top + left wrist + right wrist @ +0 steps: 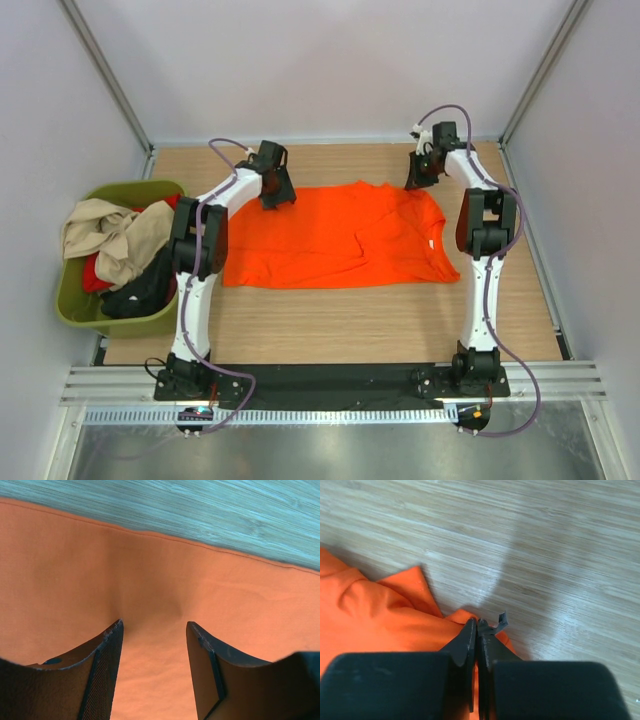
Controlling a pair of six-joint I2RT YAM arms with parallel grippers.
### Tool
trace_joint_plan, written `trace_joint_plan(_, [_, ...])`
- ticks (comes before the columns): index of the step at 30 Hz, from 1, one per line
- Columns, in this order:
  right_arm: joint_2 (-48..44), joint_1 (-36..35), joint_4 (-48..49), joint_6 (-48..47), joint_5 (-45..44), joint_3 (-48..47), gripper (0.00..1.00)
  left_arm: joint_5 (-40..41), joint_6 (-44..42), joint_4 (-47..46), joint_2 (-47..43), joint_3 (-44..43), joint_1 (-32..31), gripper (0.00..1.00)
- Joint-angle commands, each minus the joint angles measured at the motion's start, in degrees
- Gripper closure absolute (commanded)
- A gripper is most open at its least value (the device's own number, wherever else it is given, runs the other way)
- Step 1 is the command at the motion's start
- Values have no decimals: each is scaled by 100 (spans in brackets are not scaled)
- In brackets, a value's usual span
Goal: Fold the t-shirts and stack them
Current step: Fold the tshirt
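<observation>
The bright orange t-shirt (330, 240) lies spread flat on the wooden table. My left gripper (275, 195) is at its far left edge. In the left wrist view this gripper (155, 625) is open, its fingers (107, 665) straddling orange cloth (150, 570) just inside the hem. My right gripper (418, 180) is at the shirt's far right corner. In the right wrist view it (477, 622) is shut on a bunched edge of the orange cloth (380, 615). Beige (105, 235), red (95, 275) and black (140, 290) t-shirts lie crumpled in the tub.
An olive-green plastic tub (70, 305) stands at the table's left edge, beside the left arm. Walls enclose the table at the back and both sides. Bare wood (330, 320) lies between the shirt and the arm bases.
</observation>
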State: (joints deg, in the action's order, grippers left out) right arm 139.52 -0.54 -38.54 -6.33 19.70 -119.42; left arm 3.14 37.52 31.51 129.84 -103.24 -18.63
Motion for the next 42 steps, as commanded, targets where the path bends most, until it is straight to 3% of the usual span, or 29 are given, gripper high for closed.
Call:
trace_joint_plan(1, [-249,-17,240,-53,-38,146,99,-76,98,136,138,155,-9,45])
trace_joint_plan(9, [-1602,185,1857,535,183,1401,99,-15,186,128,191,243,0,45])
trace_joint_plan(11, [-2067,212,2604,615,104,2034,99,-15,212,128,208,252,0,45])
trace_joint_plan(15, [-2596,229,3133,615,121,2817,99,20,274,110,226,261,-9,45])
trace_joint_plan(20, [-3492,221,4399,492,253,4583,99,3,379,110,182,278,-9,45])
trace_joint_plan(26, [-3915,54,2573,571,87,4901,96,-111,458,31,85,313,-9,44])
trace_joint_plan(28, [-3881,-166,1960,553,-429,5041,94,-111,458,22,50,357,0,44])
trace_joint_plan(31, [-3775,-201,1221,545,-502,4876,83,-208,423,-22,-38,419,-9,44])
trace_joint_plan(34, [-3862,-201,1147,615,-801,4587,69,-287,362,-22,-178,471,-17,44])
trace_joint_plan(35, [-3889,-193,1217,998,-836,4489,58,-287,318,-57,-283,515,-9,44])
trace_joint_plan(36, [-3863,-201,1435,1167,-811,4271,55,-287,291,-100,-327,542,-17,44])
trace_joint_plan(39, [-3249,-236,1456,1722,-731,3464,52,-506,274,-153,-459,594,-18,43])
trace_joint_plan(42, [-2504,-333,1263,1539,-906,2673,49,-595,291,-180,-530,595,-53,43])
